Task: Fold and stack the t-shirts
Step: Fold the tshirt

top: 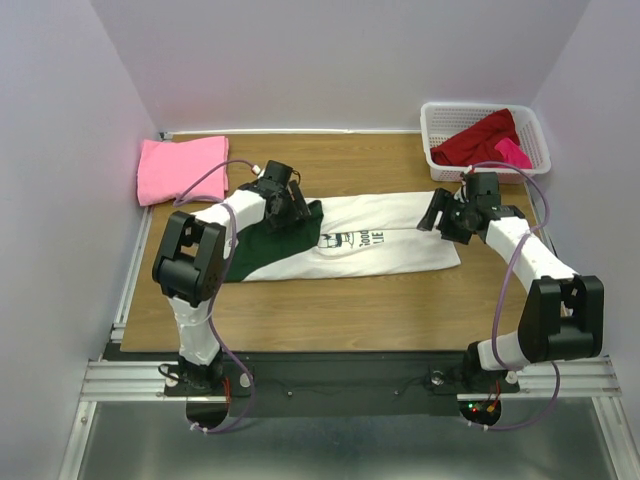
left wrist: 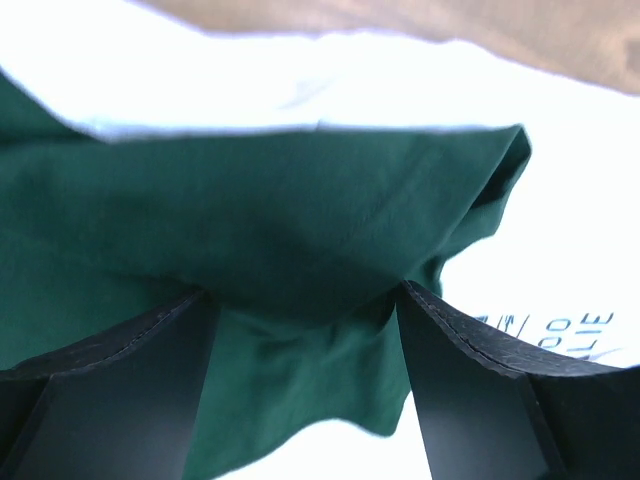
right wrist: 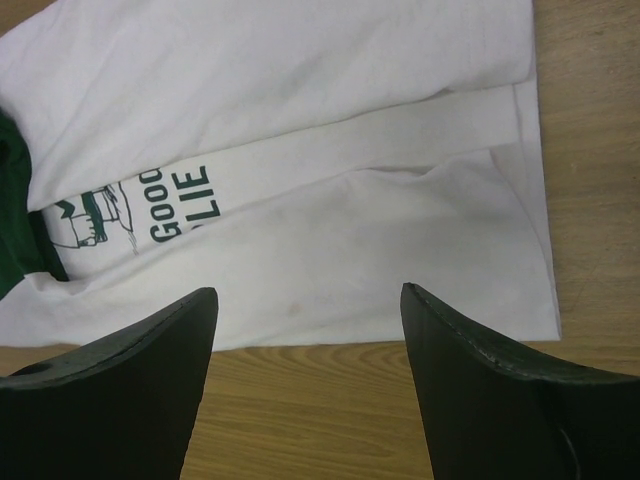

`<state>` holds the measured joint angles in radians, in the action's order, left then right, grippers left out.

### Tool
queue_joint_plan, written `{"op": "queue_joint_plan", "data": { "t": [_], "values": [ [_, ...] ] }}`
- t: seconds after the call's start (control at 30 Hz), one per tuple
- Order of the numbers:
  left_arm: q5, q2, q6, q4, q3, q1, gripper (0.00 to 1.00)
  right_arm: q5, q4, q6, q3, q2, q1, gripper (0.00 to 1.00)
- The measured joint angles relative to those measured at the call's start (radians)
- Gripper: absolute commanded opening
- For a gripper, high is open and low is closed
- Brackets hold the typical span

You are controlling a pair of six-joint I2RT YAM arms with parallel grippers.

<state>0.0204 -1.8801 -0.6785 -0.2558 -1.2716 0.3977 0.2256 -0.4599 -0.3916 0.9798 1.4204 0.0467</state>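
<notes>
The white t-shirt with dark green sleeves [top: 385,240] lies lengthwise across the middle of the table, its long sides folded in and the dark green print facing up. My left gripper [top: 298,208] is low over its green sleeve end. In the left wrist view the jaws [left wrist: 305,300] stand wide apart with bunched green cloth [left wrist: 280,230] between them. My right gripper [top: 440,215] is at the shirt's right hem. It is open [right wrist: 308,300] over the white cloth [right wrist: 330,290].
A folded pink t-shirt [top: 182,168] lies at the back left. A white lattice basket [top: 437,125] at the back right holds a dark red t-shirt [top: 480,138] and a magenta one [top: 512,152]. Walls close in on three sides.
</notes>
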Motion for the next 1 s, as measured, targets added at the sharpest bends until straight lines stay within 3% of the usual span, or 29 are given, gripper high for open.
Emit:
{"op": "queue_joint_plan", "data": {
  "t": [0.37,0.63,0.83,1.0],
  "values": [
    [-0.067,-0.047,0.020,0.021,-0.151,-0.008,0.81,0.009,0.000,0.004,0.000,0.000,0.000,0.79],
    [-0.096,-0.061,0.035,0.024,-0.142,-0.023,0.67,0.033,0.000,0.011,0.000,0.000,0.000,0.79],
    [-0.129,-0.053,0.061,-0.007,-0.124,-0.038,0.81,0.063,0.000,0.027,0.001,0.001,0.003,0.78],
    [-0.174,-0.005,0.148,-0.025,-0.132,-0.054,0.83,0.101,0.005,0.063,0.054,0.052,0.064,0.75]
  ]
}}
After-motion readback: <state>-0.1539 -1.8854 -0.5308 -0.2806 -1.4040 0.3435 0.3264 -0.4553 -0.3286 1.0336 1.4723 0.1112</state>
